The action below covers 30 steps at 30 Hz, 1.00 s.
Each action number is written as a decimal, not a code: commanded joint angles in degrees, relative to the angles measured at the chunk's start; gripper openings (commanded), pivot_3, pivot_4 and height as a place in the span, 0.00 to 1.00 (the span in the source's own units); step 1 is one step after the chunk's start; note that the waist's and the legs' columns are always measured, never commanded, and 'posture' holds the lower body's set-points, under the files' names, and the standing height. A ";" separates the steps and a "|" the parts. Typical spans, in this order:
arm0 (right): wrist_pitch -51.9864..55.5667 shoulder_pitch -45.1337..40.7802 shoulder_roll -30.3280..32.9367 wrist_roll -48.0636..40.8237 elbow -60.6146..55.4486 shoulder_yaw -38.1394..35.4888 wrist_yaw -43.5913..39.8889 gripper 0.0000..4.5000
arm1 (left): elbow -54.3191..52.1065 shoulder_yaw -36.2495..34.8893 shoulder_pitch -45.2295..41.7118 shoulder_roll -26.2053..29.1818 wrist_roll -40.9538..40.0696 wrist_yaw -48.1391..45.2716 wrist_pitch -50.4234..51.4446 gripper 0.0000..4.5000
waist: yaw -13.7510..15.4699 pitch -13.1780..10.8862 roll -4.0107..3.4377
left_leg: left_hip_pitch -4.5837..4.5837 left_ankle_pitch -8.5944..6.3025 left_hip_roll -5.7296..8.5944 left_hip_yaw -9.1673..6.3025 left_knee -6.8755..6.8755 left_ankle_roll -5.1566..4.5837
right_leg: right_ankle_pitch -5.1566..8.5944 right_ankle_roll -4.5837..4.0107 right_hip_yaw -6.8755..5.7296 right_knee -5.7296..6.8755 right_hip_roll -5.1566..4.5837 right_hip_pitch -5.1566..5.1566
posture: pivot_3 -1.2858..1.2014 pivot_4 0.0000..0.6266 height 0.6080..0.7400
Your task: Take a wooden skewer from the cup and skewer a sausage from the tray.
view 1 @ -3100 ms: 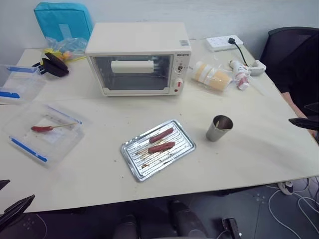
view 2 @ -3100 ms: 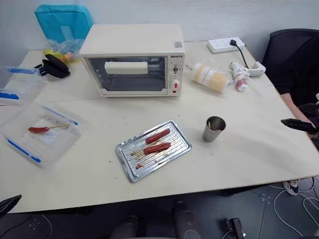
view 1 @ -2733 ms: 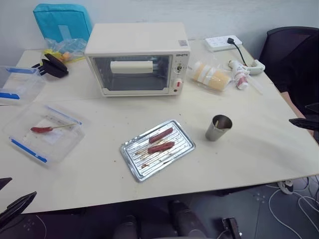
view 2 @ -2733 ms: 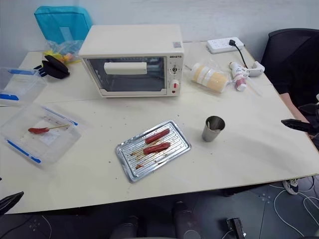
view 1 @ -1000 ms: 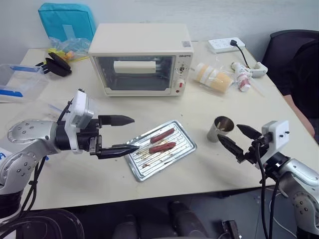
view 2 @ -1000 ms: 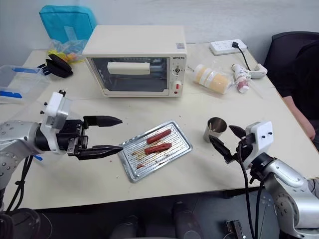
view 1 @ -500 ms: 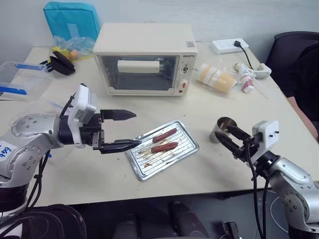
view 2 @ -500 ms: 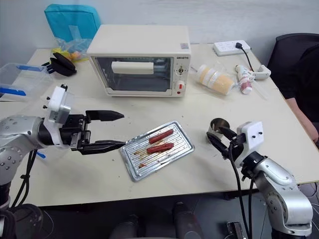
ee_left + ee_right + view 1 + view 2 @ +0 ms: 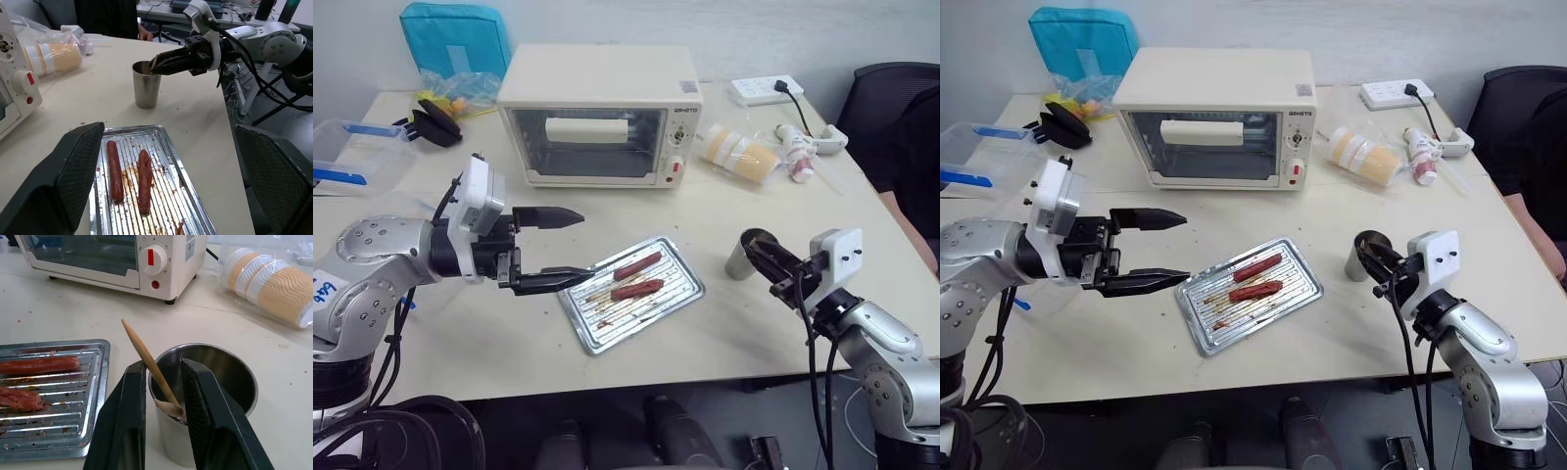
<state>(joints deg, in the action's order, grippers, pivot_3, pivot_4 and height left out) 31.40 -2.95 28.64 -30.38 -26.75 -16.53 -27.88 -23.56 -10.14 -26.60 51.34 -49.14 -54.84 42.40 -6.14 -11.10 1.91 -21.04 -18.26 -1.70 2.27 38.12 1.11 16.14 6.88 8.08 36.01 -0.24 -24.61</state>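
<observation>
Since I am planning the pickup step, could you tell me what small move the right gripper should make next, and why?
Probably it should close the right gripper fully on the thin, pale wooden skewer before any lift. Its black fingers straddle the stick where it leans out of the small shiny steel cup, but they stand apart, so the stick does not look clamped yet.

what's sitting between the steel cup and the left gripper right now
The tray with two sausages lies between the cup and the left gripper, seen in both eye views.
</observation>
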 commanded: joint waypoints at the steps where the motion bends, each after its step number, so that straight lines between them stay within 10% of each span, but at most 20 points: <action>1: -0.50 -0.48 1.09 -1.75 -1.61 -2.94 -0.01 0.24 | 0.22 -0.18 -1.41 -0.29 0.29 -0.04 -0.45 1.00 | 0.05 0.00 0.00 | -0.01 0.00 0.00 0.00 0.00 0.00 | 0.00 0.00 0.00 0.00 -0.01 0.00 | 0.52 0.24 1.00; 20: -0.08 0.07 2.43 -4.14 -2.18 -3.93 0.62 0.24 | 2.53 1.13 -4.29 -1.93 2.73 -0.80 -1.44 1.00 | 0.89 0.00 0.00 | -0.03 0.02 0.03 -0.01 0.07 -0.04 | -0.05 0.07 -0.01 0.01 -0.05 0.00 | 0.52 0.24 1.00; 25: -0.02 -1.19 2.98 -3.97 -1.45 -4.15 0.34 0.01 | 2.74 1.41 -4.62 -2.30 3.14 -0.76 -1.86 1.00 | 1.29 0.00 0.00 | -0.05 0.03 0.03 -0.02 0.06 -0.05 | -0.05 0.07 -0.03 -0.01 -0.04 -0.01 | 0.52 0.24 1.00; 30: 2.44 -2.54 5.18 -6.26 -2.42 -6.14 0.17 0.01 | 2.43 1.30 -3.62 -2.59 3.64 -0.75 -2.60 1.00 | 1.33 0.00 0.00 | -0.08 0.02 0.02 -0.01 0.07 -0.05 | -0.06 0.08 -0.02 -0.04 -0.10 -0.01 | 0.52 0.24 1.00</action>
<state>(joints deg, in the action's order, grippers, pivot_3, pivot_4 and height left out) 33.17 -4.33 32.53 -34.73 -27.35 -19.48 -27.82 -19.91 -8.26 -30.38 48.73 -46.00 -55.19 41.06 -4.82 -11.10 1.91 -21.12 -18.23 -1.68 2.26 38.18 1.06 16.08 6.97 8.07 35.98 -0.36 -24.63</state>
